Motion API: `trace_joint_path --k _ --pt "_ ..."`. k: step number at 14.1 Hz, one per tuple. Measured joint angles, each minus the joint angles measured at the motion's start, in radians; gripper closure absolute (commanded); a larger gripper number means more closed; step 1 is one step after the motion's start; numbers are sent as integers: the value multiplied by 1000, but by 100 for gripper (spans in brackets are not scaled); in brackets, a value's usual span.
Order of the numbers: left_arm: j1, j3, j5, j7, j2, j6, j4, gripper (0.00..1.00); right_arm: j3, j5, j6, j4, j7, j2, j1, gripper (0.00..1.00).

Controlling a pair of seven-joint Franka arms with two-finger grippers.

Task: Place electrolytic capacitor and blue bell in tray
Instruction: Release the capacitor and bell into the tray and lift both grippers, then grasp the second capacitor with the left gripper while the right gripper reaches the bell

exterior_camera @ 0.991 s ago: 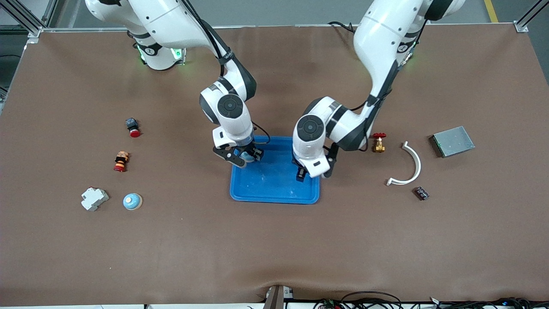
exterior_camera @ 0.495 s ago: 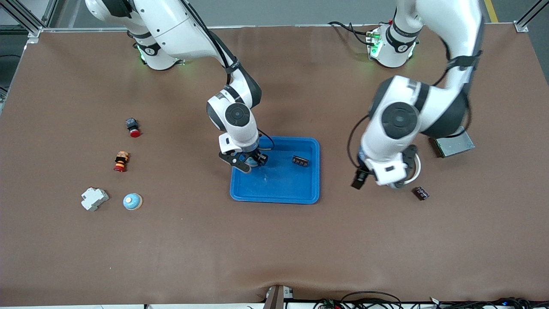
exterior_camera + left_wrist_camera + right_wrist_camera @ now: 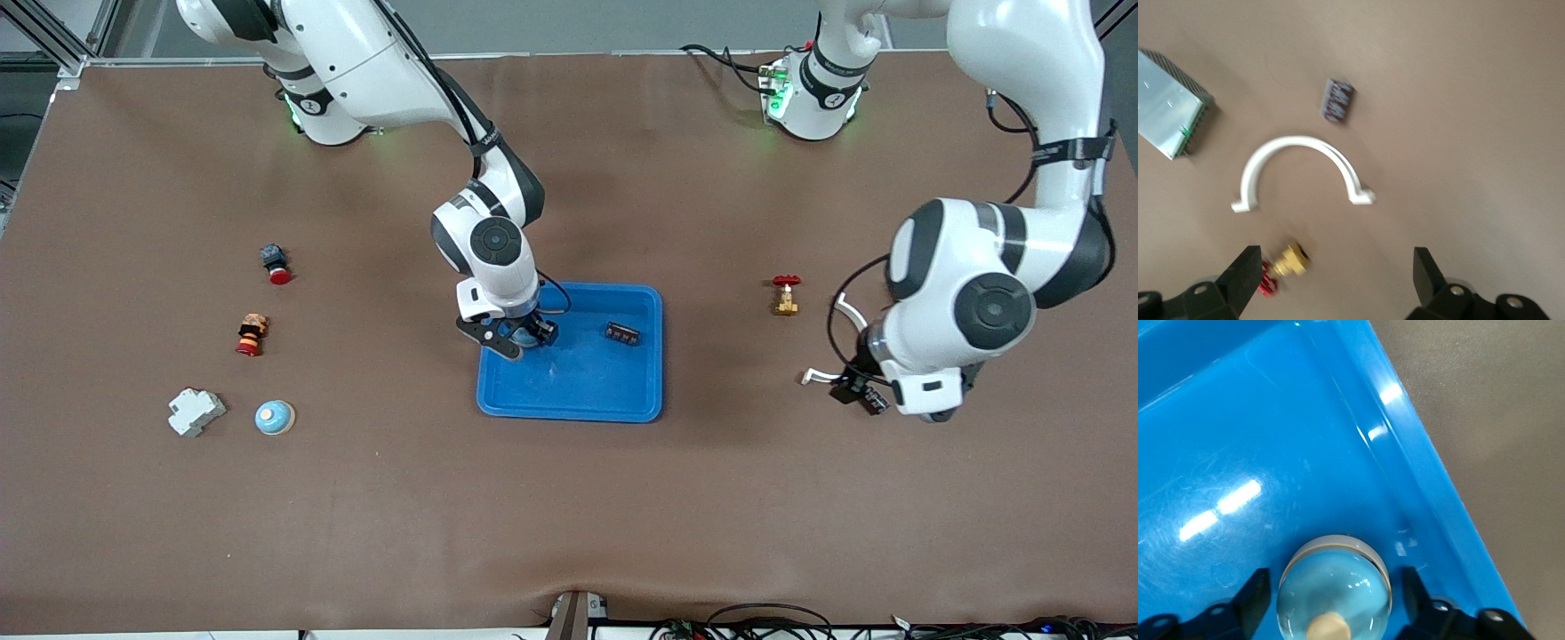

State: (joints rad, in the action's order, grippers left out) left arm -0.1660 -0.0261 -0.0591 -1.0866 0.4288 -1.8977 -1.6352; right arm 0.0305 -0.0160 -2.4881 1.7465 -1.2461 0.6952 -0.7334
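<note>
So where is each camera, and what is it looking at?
Front view: high across the table, facing both arms; right gripper over the tray, left gripper over the brown table.
Left wrist view: on the left arm, looking down at the white curved piece, brass valve and silver box; its fingers show.
Right wrist view: on the right arm, looking into the tray; its fingers flank the blue bell.
Shared: front and right wrist views both show the tray.

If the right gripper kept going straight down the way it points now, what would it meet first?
Probably the tray floor, as the blue bell sits between the open jaws of the right gripper. How much gap remains is unclear.
</note>
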Motion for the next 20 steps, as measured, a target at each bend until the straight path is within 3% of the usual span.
trace_joint_path --k 3,7,11,15,17,18,20 --pt "90 2 -33 86 35 -37 -19 0 0 0 60 -46 0 1 0 0" --pt "145 3 -38 181 109 -109 -25 0 4 1 261 -171 6 0 0 0" --pt "174 3 -38 234 186 -232 -26 13 28 3 380 -217 169 -17 21 0" --pt "167 14 -38 237 257 -349 -26 19 35 25 426 -217 332 -72 132 0" --pt "161 26 -38 237 278 -378 -26 34 35 31 430 -206 405 -94 182 0" --pt "160 28 -38 237 283 -381 -26 50 36 36 431 -199 444 -103 202 0" --pt "161 29 -38 237 285 -380 -26 100 36 44 431 -174 520 -125 247 0"
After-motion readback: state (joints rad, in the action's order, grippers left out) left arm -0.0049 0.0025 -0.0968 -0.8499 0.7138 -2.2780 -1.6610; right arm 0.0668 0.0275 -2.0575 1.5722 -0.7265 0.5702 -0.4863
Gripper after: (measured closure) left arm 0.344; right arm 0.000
